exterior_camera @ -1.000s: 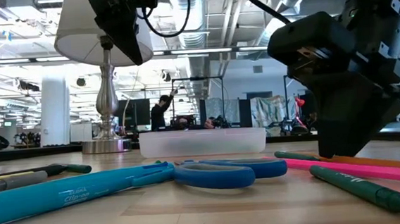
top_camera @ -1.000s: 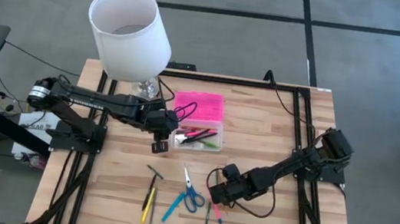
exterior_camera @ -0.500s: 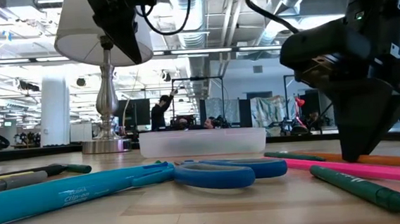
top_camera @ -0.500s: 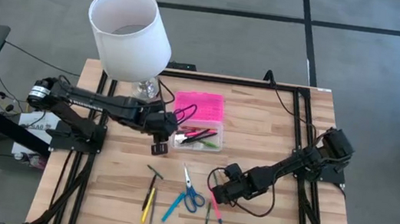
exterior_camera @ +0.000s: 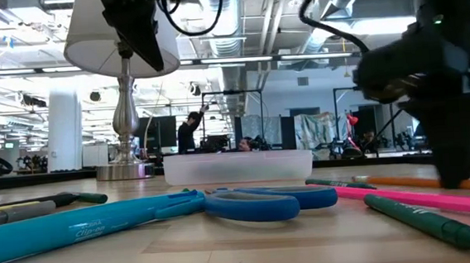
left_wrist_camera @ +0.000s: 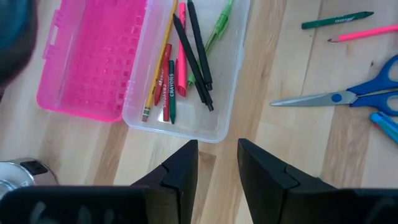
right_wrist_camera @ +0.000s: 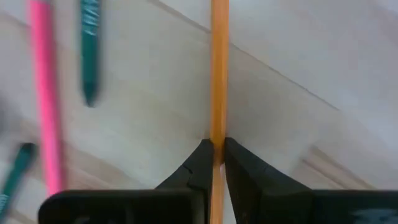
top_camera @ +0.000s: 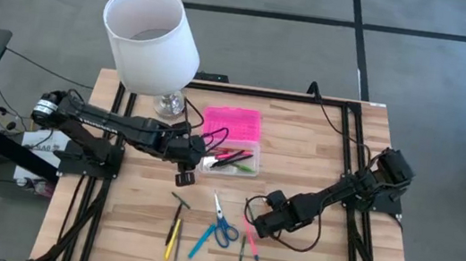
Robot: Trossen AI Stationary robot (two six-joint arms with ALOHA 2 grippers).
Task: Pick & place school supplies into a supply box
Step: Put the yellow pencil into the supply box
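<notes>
Right gripper point(right_wrist_camera: 214, 155) is down low near the front of the bench point(top_camera: 329, 152), fingers pinched together on an orange pencil point(right_wrist_camera: 218, 74). Pencil runs straight out between the fingers, lying on or just over the wood, can't tell which. Just beside it: a pink pencil point(right_wrist_camera: 45, 93) and a green crayon point(right_wrist_camera: 90, 50), both flat on the bench.

Left gripper point(left_wrist_camera: 216, 165) hovers by the supply box point(top_camera: 231, 159), fingers apart w/ a clear gap, nothing between them. Box sits mid-bench, open, pink lid point(left_wrist_camera: 93, 59) folded back flat, clear tray point(left_wrist_camera: 233, 74) holding several pens & pencils already: black, green, red, pink, yellow.

Blue-handled scissors point(top_camera: 221, 224) lie in front of the box, a blue marker point(top_camera: 200, 242) touching them. Further left at the front, a yellow pencil point(top_camera: 171, 238) and a dark pen point(top_camera: 180, 200). White lamp point(top_camera: 150, 38) stands at the back-left corner.
</notes>
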